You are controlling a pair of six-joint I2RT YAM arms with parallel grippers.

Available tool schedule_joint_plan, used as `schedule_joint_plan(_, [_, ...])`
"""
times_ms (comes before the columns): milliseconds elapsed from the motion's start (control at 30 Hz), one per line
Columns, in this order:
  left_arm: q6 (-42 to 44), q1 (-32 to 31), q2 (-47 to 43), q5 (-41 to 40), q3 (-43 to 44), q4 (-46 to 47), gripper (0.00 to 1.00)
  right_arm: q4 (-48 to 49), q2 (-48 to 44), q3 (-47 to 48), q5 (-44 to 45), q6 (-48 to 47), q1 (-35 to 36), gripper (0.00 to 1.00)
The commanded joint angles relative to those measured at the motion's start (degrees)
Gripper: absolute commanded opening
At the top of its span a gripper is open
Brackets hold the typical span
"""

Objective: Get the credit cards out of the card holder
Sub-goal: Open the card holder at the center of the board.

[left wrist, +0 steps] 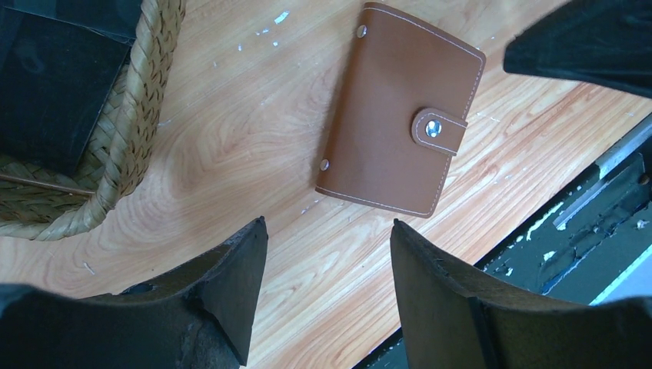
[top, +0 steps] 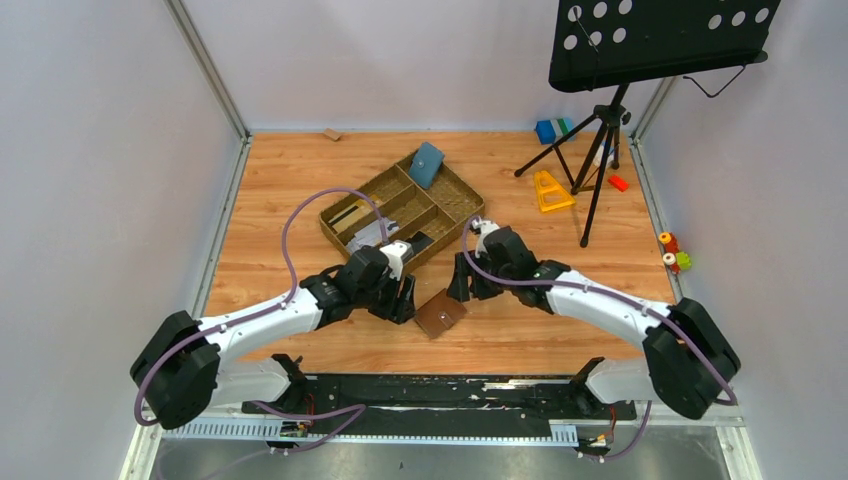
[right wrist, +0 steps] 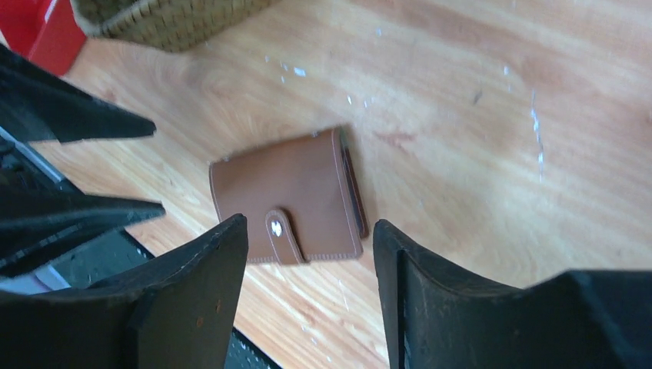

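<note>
Two released grippers, left gripper (left wrist: 327, 231) and right gripper (right wrist: 309, 227), are flanking the closed brown leather-look card holder (top: 440, 314) lying lower-centre on the scuffed wooden tabletop (top: 300, 180), grey walls (top: 100, 150) surrounding.

The card holder (left wrist: 388, 100) is a small brown leather-look wallet with pale stitching round its edges and two metal rivets along one side. It is folded shut, its little tab snapped down over the cover. It lies flat and askew on the wooden desk (top: 300, 180), near the middle of the near edge.
</note>
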Motion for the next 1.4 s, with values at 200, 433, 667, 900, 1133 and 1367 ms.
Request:
schedule_joint_plan(200, [0.47, -0.36, 0.37, 0.72, -0.90, 4.50, 0.67, 9.88, -3.90, -12.52, -4.91, 8.37, -0.07, 0.59])
schedule_joint_plan(433, [0.41, -0.37, 0.72, 1.17, -1.33, 5.39, 0.67, 16.50, 5.43, -7.20, -7.78, 8.61, -0.08, 0.54])
schedule_joint_plan(667, [0.14, -0.36, 0.82, -1.33, -1.88, 4.38, 0.67, 16.00, 8.41, -1.76, -6.81, 5.92, -0.60, 0.51])
schedule_joint_plan(900, [-2.34, -0.45, 0.73, 0.73, -3.17, 7.09, 0.67, 14.57, 1.22, -7.19, -5.35, 5.61, -0.69, 0.53])
schedule_joint_plan(1133, [-5.00, -0.80, 2.60, 2.76, -4.03, 10.49, 0.70, 17.36, -4.68, -14.63, -6.97, 9.82, -0.61, 0.56])
schedule_joint_plan(1367, [-7.95, -0.80, 5.27, 4.73, -4.95, 15.11, 0.70, 24.67, -0.92, -17.20, -11.11, 13.57, -0.67, 0.55])
